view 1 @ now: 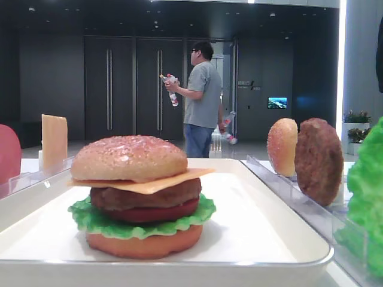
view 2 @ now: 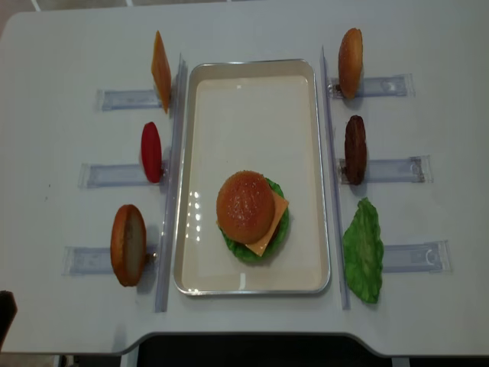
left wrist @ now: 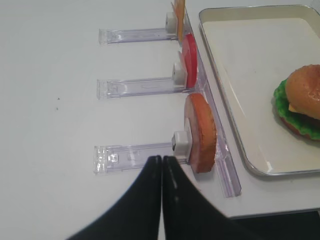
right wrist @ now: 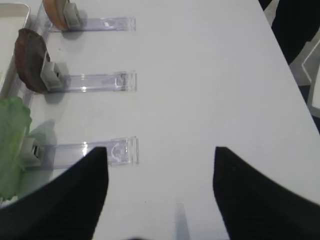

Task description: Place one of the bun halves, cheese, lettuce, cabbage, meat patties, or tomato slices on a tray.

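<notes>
Right claw gapes wide over bare tabletop, left claw pinched shut and empty, the burger sits stacked on the tray, and any careless reach for the racked lettuce could topple it sideways.

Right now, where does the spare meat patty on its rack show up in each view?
Exterior high: patty upright at right, beside the tray.
Right wrist: upper left, on the middle rack.
Left wrist: not in it.
Realsense: right of the tray, middle rack.
Shared landmark: the spare lettuce, next to the patty in all three views; also and.
</notes>
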### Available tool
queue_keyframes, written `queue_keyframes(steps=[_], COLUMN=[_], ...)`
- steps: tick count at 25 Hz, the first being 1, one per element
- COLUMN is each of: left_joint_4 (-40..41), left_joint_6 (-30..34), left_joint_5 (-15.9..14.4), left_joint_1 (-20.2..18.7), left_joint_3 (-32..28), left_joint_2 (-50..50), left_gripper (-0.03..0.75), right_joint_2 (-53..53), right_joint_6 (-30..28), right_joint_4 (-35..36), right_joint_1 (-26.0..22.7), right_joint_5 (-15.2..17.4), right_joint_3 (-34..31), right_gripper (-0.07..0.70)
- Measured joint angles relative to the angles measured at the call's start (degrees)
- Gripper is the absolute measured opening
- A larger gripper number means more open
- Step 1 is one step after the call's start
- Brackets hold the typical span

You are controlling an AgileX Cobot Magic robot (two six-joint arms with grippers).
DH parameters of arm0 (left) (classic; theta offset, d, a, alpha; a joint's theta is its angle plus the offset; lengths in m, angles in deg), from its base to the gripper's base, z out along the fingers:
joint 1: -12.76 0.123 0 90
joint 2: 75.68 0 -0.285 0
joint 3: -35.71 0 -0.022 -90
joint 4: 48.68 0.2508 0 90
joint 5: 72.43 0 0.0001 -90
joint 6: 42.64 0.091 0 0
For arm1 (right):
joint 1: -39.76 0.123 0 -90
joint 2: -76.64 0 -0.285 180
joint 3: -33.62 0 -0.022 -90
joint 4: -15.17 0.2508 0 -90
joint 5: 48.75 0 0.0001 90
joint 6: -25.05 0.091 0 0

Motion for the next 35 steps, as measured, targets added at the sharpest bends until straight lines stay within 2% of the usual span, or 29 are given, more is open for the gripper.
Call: queue_keyframes(steps=[10, 14, 35], left_joint_4=[0.00, 0.00, 0.00], left_joint_6=[0.00, 0.00, 0.00], left_joint_5=[0.00, 0.00, 0.00], left_joint_1=[0.00, 0.00, 0.00], left_joint_3=[0.00, 0.00, 0.00], left_joint_2=[0.00, 0.00, 0.00], left_gripper=[-0.007, -0.007, -0.007], right_joint_2=[-3.09, -3.09, -3.09], right_joint_6=[0.00, 0.00, 0.00], right_joint_4=[-0.91, -0.91, -0.91], right_joint_1=[0.00, 0.00, 0.00], right_joint_5=[-0.91, -2.34, -2.38], right_joint_3=[-0.18, -0.71, -1.29], right_gripper=[0.437, 0.437, 0.437])
